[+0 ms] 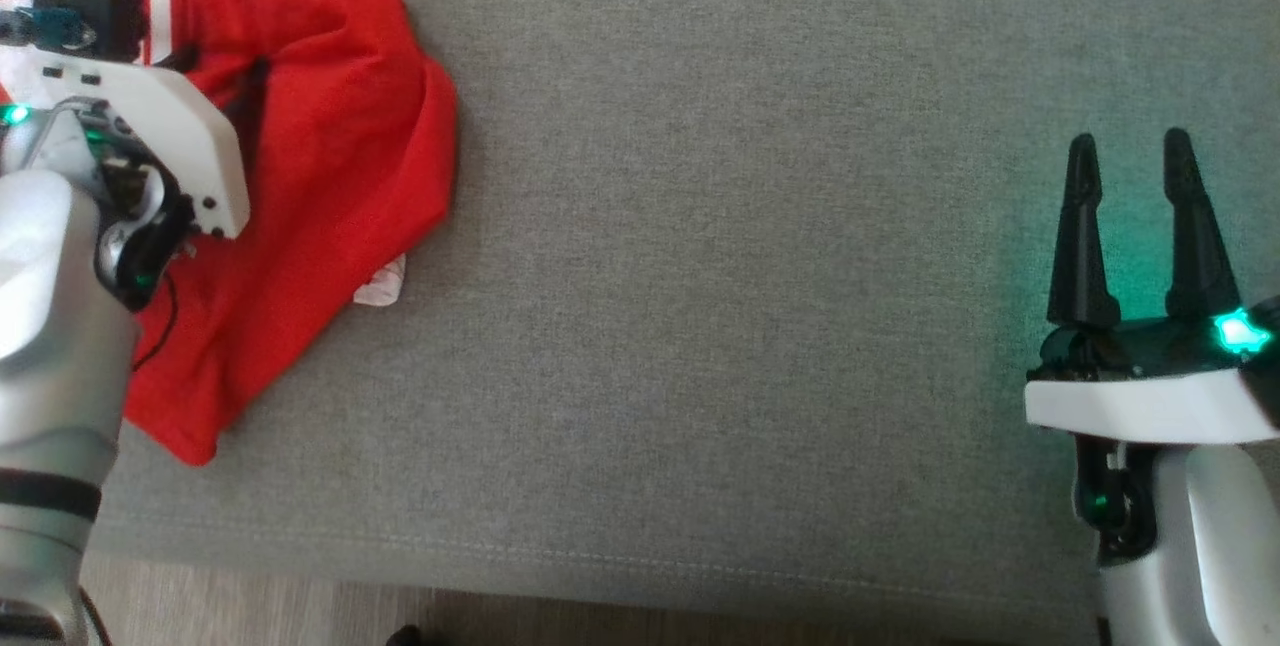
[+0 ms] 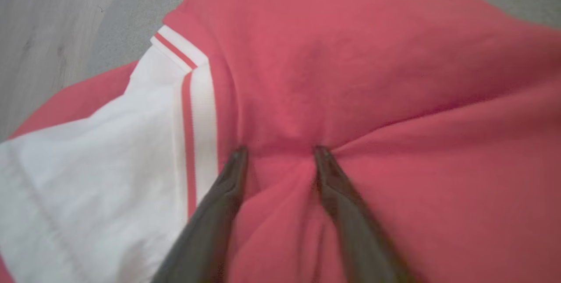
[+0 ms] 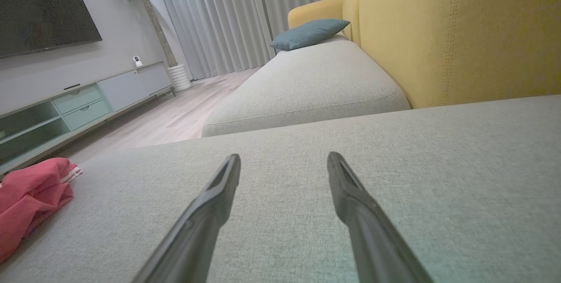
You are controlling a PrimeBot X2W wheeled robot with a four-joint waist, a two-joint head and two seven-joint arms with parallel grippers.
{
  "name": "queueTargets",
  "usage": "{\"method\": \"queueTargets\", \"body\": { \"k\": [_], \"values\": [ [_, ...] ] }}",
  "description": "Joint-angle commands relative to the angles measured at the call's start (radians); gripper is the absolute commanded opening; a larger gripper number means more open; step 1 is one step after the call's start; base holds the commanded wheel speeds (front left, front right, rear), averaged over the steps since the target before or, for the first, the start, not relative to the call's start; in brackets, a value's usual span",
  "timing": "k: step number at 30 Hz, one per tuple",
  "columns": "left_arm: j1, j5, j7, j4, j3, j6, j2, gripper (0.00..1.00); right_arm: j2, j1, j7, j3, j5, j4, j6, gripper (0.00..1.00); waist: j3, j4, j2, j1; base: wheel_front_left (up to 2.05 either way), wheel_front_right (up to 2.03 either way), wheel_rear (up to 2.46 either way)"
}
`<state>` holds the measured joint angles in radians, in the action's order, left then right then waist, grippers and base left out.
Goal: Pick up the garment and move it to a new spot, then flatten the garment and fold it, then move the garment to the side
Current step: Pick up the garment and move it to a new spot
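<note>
Grey sofa seat (image 1: 750,276) with a yellow backrest (image 3: 460,33), in a living room with a wooden floor (image 3: 162,118). One red and white garment (image 1: 340,156) lies crumpled under the left gripper (image 2: 279,149); its two fingers (image 2: 210,213) stand apart, tips pressed into cloth bunched between them. The right gripper (image 1: 1130,136) is spread wide over the seat, holding nothing. One blue cushion (image 3: 309,33) lies far beyond its fingers.

Red, white-striped garment (image 1: 340,156); grey sofa (image 1: 750,276)

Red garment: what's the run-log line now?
left gripper: tips apart, pressed into crumpled red garment | right gripper: open, over grey sofa cushion
</note>
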<state>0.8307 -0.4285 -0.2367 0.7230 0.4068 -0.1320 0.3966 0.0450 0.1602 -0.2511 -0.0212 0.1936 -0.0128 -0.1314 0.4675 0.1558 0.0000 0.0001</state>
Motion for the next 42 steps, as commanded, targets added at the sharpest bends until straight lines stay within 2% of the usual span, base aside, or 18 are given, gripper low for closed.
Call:
{"method": "queueTargets", "body": {
  "k": [1, 9, 17, 25, 30, 35, 42],
  "values": [
    [0.046, -0.01, 0.017, -0.001, -0.028, 0.001, 0.06, 0.0, 0.005, 0.016, -0.011, 0.021, 0.002, -0.037, 0.001, 1.0, 0.001, -0.002, 0.0, -0.0001, 0.0, 0.0, 0.0],
    [0.07, -0.014, 0.127, 0.035, -0.023, 0.003, 0.065, 0.0, 0.005, 0.009, -0.011, 0.029, 0.015, -0.015, 0.001, 1.0, -0.051, 0.005, 0.0, -0.0001, 0.0, 0.0, 0.0],
    [0.047, -0.02, 0.268, -0.027, -0.054, 0.039, 0.075, 0.0, 0.005, -0.022, -0.011, 0.04, 0.047, 0.017, 0.001, 1.0, -0.175, 0.016, 0.0, -0.0001, 0.0, 0.0, 0.0],
    [-0.038, -0.032, 0.354, -0.281, -0.105, 0.118, 0.102, 0.0, 0.005, -0.063, -0.011, 0.058, 0.09, 0.042, 0.001, 1.0, -0.29, 0.022, 0.0, -0.0001, 0.0, 0.0, 0.0],
    [-0.128, -0.043, 0.319, -0.478, -0.131, 0.188, 0.118, 0.0, 0.005, -0.086, -0.011, 0.061, 0.108, 0.056, 0.001, 1.0, -0.333, 0.02, 0.0, -0.0001, 0.0, 0.0, 0.0],
    [-0.198, -0.044, 0.287, -0.613, -0.15, 0.246, 0.136, 0.0, 0.005, -0.089, -0.011, 0.082, 0.114, 0.06, 0.001, 1.0, -0.349, 0.004, 0.0, -0.0001, 0.0, 0.0, 0.0],
    [-0.213, -0.038, 0.271, -0.732, -0.124, 0.269, 0.111, 0.0, 0.005, -0.084, -0.011, 0.09, 0.115, 0.06, 0.001, 1.0, -0.355, -0.038, 0.0, -0.0001, 0.0, 0.0, 0.0]
  ]
}}
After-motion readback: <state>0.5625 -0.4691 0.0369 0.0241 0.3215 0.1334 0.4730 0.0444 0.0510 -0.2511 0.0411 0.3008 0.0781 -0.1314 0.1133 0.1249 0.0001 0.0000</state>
